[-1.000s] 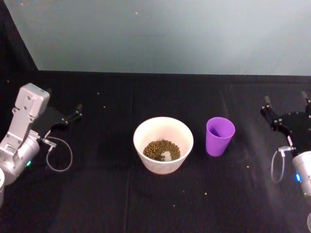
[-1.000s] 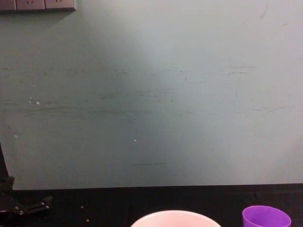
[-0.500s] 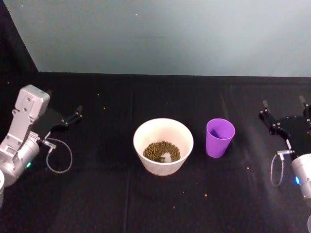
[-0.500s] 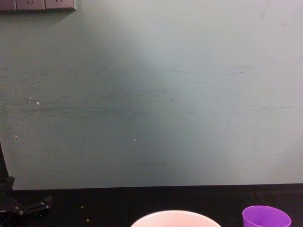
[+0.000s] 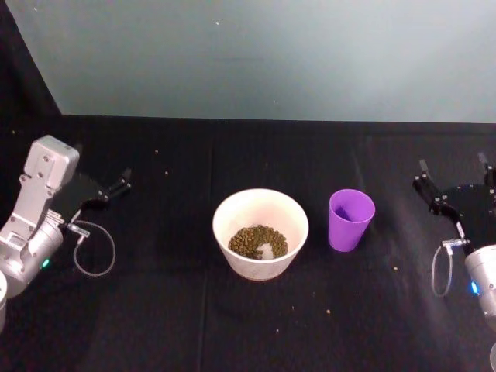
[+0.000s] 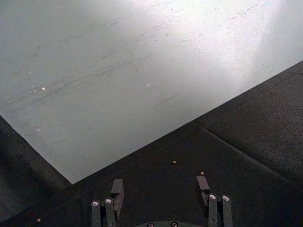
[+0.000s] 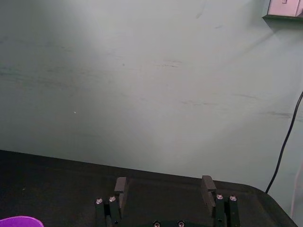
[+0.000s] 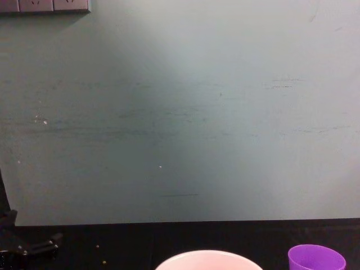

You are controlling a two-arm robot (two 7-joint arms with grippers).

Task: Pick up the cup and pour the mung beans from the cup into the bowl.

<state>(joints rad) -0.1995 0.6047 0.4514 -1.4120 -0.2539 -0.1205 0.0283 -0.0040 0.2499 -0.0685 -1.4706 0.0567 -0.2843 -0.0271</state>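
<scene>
At table centre you have the bowl [image 5: 260, 232] holding the mung beans [image 5: 258, 241], the cup [image 5: 350, 218] upright just beside it, unmoved since a second ago. Your left gripper [image 5: 116, 184] and right gripper [image 5: 454, 166] sit well apart at the edges, fingers spread, no legible markings

The bowl [image 5: 260, 232] sat on the table [image 5: 232, 325]; the mung beans [image 5: 257, 241] lay inside it, and the cup [image 5: 350, 218] stood just right of the bowl.
</scene>
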